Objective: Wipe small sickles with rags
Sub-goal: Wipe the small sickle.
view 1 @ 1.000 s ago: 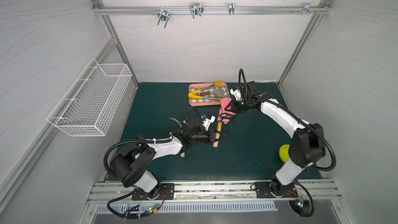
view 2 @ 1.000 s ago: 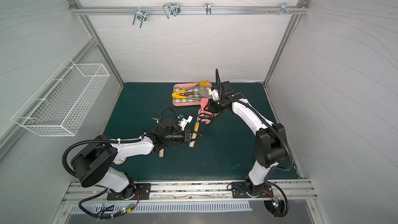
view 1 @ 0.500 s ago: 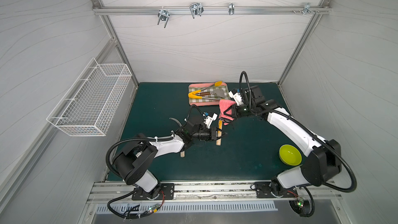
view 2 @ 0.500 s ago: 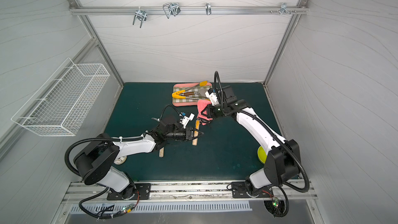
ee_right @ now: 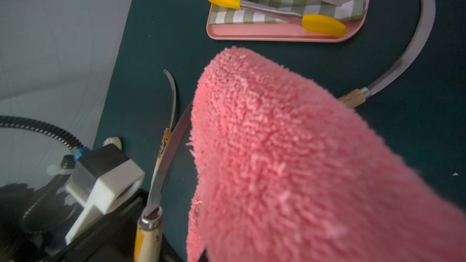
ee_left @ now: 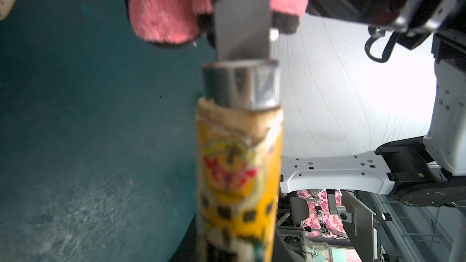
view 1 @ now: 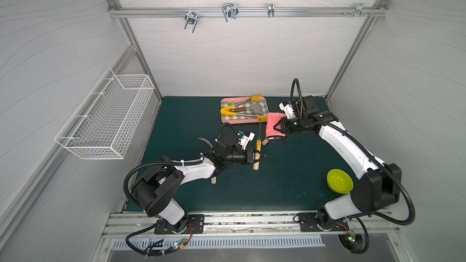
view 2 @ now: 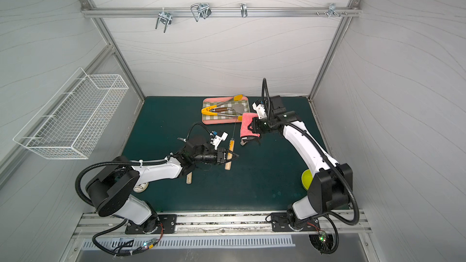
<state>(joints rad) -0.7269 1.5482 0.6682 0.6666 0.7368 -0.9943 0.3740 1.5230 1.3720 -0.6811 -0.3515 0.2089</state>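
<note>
My left gripper (view 1: 256, 156) is shut on the pale, orange-labelled handle of one small sickle (view 2: 229, 156), held just above the mat. Its thin blade (ee_right: 164, 162) points toward the tray. The left wrist view shows that handle (ee_left: 237, 172) close up. My right gripper (view 1: 278, 128) is shut on the pink rag (view 1: 273, 126), which hangs just right of the blade; contact cannot be told. The rag (ee_right: 290, 160) hides the right jaws. A second sickle (ee_right: 403, 59) lies partly under the rag. A third sickle (ee_right: 172, 97) lies under my left arm.
A pink-rimmed checked tray (view 1: 242, 122) at the back holds yellow-tipped tongs (view 1: 227, 110) and a brown-handled spatula (view 1: 254, 108). A lime bowl (view 1: 340, 181) sits by the right arm's base. A wire basket (view 1: 106, 119) hangs on the left wall.
The right arm has swung its elbow outward, uncovering the lime bowl, and carried the rag slightly right and back. The left gripper and its sickle have barely moved.
</note>
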